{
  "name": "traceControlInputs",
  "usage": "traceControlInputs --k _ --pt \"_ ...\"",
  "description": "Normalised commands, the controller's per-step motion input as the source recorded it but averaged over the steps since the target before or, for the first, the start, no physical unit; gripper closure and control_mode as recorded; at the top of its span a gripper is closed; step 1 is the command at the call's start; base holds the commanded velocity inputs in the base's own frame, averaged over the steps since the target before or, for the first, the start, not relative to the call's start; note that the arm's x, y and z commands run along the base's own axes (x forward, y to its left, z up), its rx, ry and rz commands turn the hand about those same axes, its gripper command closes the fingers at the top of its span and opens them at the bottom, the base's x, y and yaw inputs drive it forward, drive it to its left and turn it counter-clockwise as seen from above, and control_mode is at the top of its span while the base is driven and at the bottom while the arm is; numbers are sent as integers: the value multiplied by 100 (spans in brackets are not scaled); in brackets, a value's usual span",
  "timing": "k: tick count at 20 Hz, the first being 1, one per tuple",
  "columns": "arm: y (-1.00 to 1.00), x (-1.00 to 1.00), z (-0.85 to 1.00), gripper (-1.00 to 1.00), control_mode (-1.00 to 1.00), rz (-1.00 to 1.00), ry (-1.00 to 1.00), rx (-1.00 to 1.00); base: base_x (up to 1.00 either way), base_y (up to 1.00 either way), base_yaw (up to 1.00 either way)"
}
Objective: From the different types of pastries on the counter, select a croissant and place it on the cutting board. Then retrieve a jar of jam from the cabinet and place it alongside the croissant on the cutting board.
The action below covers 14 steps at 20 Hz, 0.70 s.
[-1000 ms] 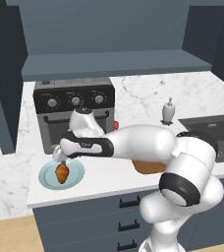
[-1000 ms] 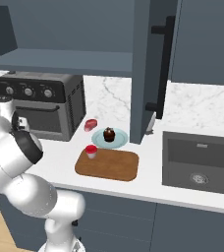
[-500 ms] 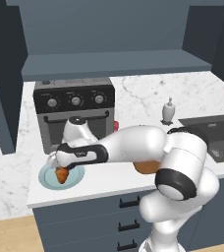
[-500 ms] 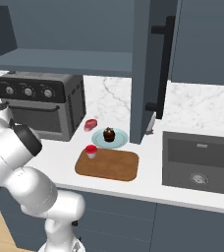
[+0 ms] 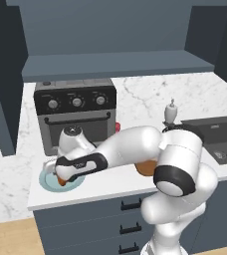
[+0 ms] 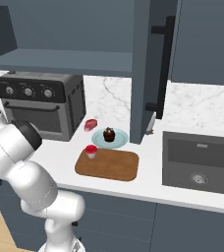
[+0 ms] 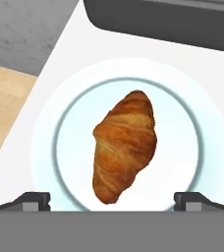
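Note:
The golden-orange croissant (image 7: 125, 145) lies on a round light blue plate (image 7: 182, 98) at the counter's front edge. My gripper (image 7: 115, 199) hangs open just above it, a fingertip on either side of the croissant's near end and nothing between them. From the left base, the hand (image 5: 56, 175) covers most of the croissant (image 5: 62, 182) on its plate (image 5: 46, 182). The wooden cutting board (image 6: 108, 165) lies further right. A small red-topped thing (image 6: 91, 150) stands at its left corner; I cannot tell if it is the jar of jam. The cabinet (image 6: 60, 29) recess is above.
A dark cupcake (image 6: 109, 134) sits on a second blue plate (image 6: 120, 140) behind the board. The black toaster oven (image 5: 75, 117) stands right behind the croissant's plate. A pink-red thing (image 6: 90, 124) lies beside the oven. The soap dispenser (image 5: 171, 112) and sink (image 6: 200, 160) are to the right.
The hand has come down and forward over the plate, so it now hides most of the croissant from the left base. The jaws stay open.

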Motion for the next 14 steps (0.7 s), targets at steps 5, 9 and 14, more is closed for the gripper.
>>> traceControlInputs --k 5,9,14 --pt "0 5 -26 -100 -100 -9 -1 0 0 0 0" --pt "0 24 -21 -100 -100 -11 0 0 0 0 0" --pt "0 25 -18 -100 -100 -13 0 0 0 0 0"
